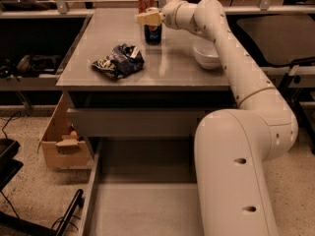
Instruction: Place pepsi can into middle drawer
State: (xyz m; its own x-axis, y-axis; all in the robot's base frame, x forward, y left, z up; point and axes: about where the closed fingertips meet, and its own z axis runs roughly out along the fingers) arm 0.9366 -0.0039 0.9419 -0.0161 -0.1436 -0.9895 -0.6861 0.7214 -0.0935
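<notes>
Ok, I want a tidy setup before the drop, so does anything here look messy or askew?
Only the crumpled snack bag, lying flattened on the left of the cabinet top. The pepsi can and the orange-red can stand upright, the bowl sits level, and the gripper is at the pepsi can's top.

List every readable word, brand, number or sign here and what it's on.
Nothing can be read as text.
Pepsi can: markings too blurred to read.
Red can: print too blurred to read.
Dark bag: light print, unreadable.
Cardboard box: no print visible.
Tool, at the pepsi can's top: no markings visible.
</notes>
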